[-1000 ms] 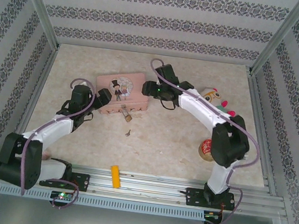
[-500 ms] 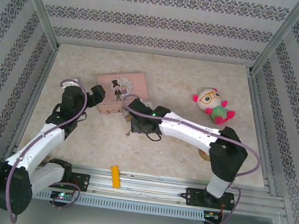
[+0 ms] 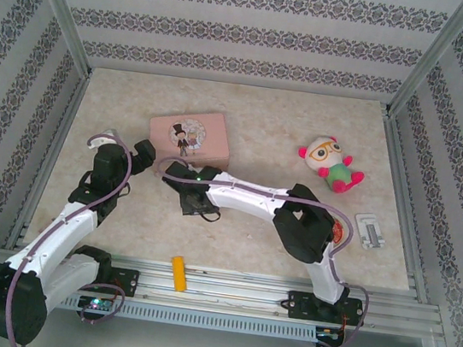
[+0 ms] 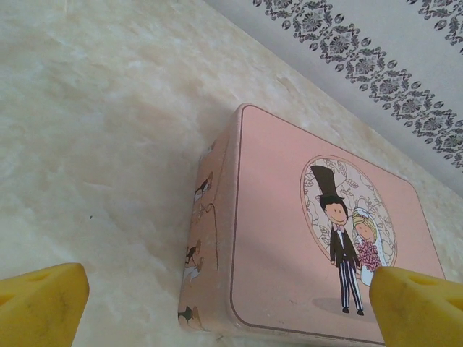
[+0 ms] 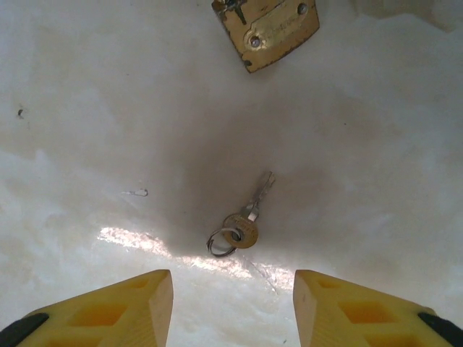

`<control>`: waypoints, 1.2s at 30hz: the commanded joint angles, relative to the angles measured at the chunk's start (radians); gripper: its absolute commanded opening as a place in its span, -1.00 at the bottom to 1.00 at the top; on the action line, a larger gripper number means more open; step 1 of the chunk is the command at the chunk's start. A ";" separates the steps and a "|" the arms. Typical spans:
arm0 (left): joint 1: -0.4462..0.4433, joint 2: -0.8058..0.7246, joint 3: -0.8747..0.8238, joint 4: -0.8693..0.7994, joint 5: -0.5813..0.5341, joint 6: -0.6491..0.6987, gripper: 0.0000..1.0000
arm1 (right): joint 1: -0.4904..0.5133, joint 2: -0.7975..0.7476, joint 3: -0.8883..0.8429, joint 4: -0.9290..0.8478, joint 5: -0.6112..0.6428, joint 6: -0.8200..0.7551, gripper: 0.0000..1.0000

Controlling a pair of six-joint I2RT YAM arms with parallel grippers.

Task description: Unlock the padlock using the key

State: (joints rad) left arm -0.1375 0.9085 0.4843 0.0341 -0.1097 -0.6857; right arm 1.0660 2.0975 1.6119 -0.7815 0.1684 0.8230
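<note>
1. Right wrist view: the key (image 5: 246, 230) lies flat on the bench (image 5: 87, 108), just ahead of the right tool (image 5: 231, 282), whose jaws stand partly apart with nothing between them.
2. Its long axis runs away from the tool, ringed head nearest, blade slanting right toward the padlock (image 5: 266, 29), which lies apart at the view's top edge.
3. Bare bench surrounds the key, so a descent looks unobstructed.
4. The left tool (image 4: 228, 289), spread wide and empty, faces the pink tin (image 4: 304, 238); the right arm is nearer.
</note>
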 commanded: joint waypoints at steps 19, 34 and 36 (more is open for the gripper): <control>-0.010 0.022 -0.027 0.035 -0.007 -0.034 0.99 | -0.037 0.004 -0.061 -0.047 0.005 0.006 -0.40; -0.010 0.029 -0.016 0.037 0.009 -0.030 0.99 | -0.074 -0.109 -0.114 0.009 -0.043 -0.140 -0.45; -0.009 0.028 -0.015 0.034 0.011 -0.025 0.99 | -0.088 -0.105 -0.110 0.015 -0.063 -0.169 -0.45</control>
State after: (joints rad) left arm -0.1375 0.9367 0.4675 0.0376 -0.1059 -0.7120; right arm 1.0012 2.0125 1.4929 -0.7723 0.1337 0.7254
